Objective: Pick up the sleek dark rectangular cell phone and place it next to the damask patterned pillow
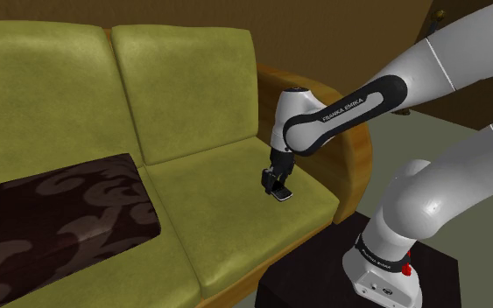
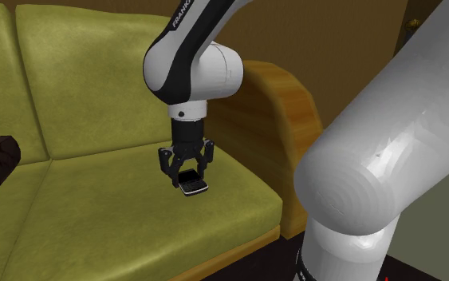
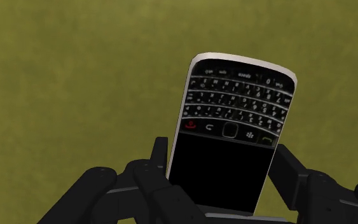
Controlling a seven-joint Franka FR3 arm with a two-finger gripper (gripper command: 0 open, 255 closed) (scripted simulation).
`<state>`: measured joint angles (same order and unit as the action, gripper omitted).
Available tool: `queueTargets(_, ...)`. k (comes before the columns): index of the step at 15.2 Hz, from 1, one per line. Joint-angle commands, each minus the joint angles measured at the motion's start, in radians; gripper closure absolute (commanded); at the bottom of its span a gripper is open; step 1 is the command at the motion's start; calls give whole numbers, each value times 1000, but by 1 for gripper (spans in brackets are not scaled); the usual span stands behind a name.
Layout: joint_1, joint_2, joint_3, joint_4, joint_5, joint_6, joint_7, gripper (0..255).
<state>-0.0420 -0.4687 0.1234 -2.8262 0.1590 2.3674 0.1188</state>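
the gripper (image 2: 189,177) pinches the dark keypad cell phone (image 3: 231,127) by its long sides. the phone is low over the green sofa (image 1: 183,79), at the seat beside its wooden armrest (image 1: 351,153). it is well apart from the dark patterned pillow (image 1: 60,214) on the sofa's other seat.

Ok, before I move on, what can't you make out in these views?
Phone: near end hidden behind the gripper in the wrist view; the gripper covers most of it in the shoulder view.
Pillow: cut off by the shoulder view's left and bottom edges, so its full extent is unknown.
Phone resting on the sofa or lifted: cannot tell.
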Motion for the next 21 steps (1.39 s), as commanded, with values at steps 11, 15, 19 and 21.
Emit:
queueTargets(11,-3,-68,-5,40,-9,-110,7,255)
queueTargets(15,-5,-105,-9,72,-15,-179,11,255)
queueTargets(19,-6,-136,-13,108,-20,-245,15,255)
queueTargets(21,-7,-149,-15,127,-22,-278,17,255)
